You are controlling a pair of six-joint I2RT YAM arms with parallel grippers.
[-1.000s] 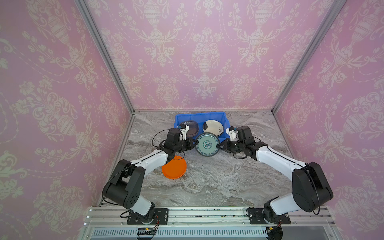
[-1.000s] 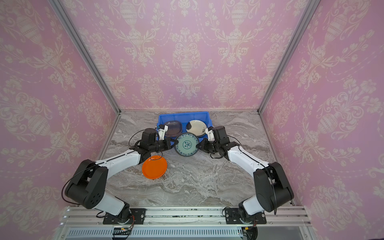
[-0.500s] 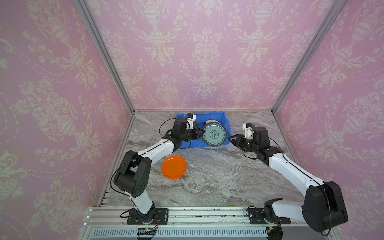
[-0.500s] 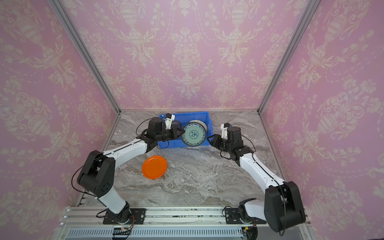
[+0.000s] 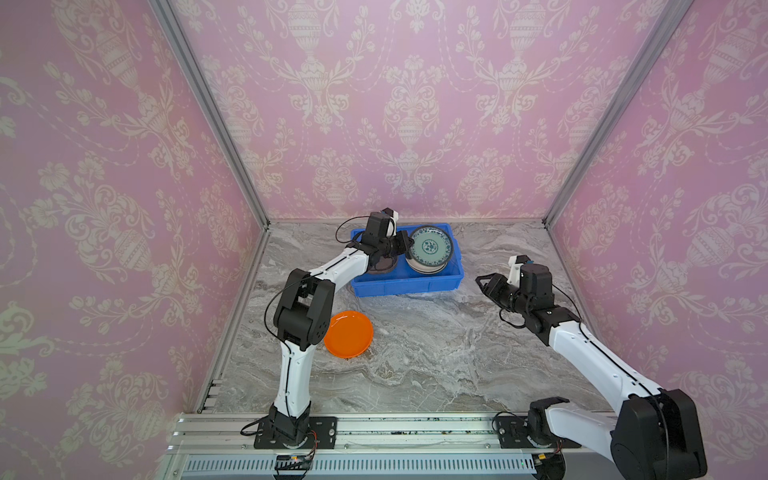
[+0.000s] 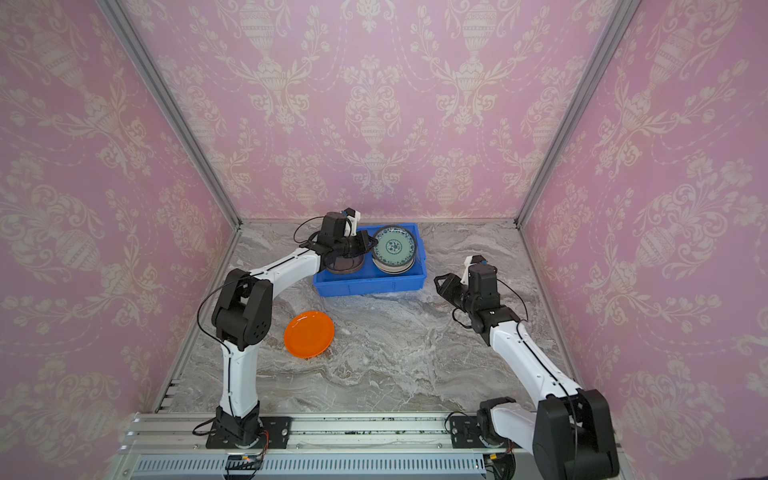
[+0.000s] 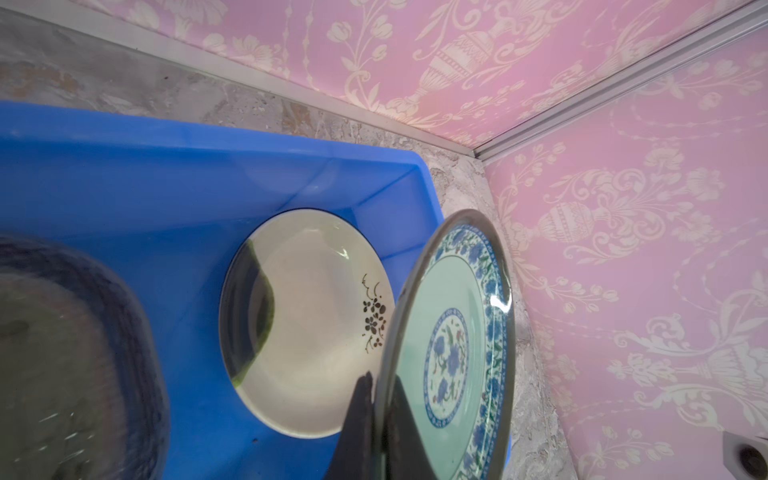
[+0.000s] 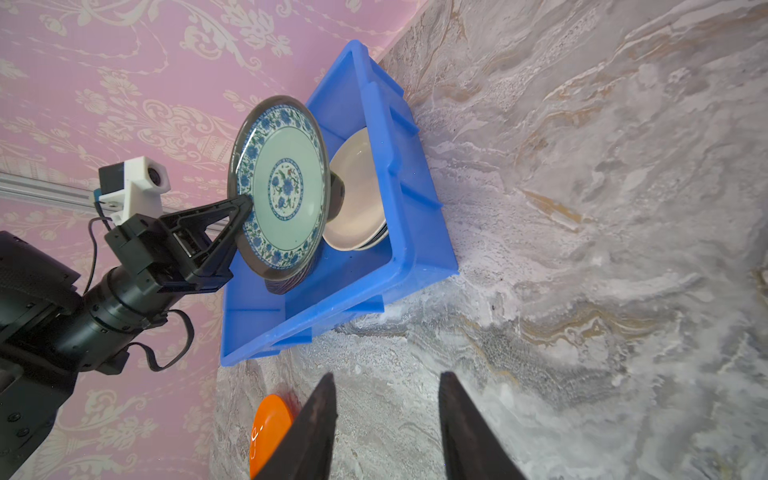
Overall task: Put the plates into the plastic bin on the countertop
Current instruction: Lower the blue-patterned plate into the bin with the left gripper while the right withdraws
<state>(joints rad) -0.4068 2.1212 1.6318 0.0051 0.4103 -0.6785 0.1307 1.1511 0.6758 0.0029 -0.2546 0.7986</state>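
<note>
Floral plate (image 5: 430,248): teal centre, blue-flowered band, dark rim, tilted over blue bin (image 5: 407,286) at 12 o'clock.
Left claw (image 5: 407,246): pinching its rim.
Right claw (image 8: 387,376): parted, empty.

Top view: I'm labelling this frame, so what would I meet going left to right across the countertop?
Orange plate → teal floral plate → right gripper. The blue bin and left gripper overlap the plates, so I leave them out.

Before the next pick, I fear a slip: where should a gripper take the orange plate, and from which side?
Probably its rim, from the right. The orange plate lies flat, face up, so only the raised rim offers a hold; the left arm's elbow crowds its other edge, and the right gripper is open and empty.
</note>
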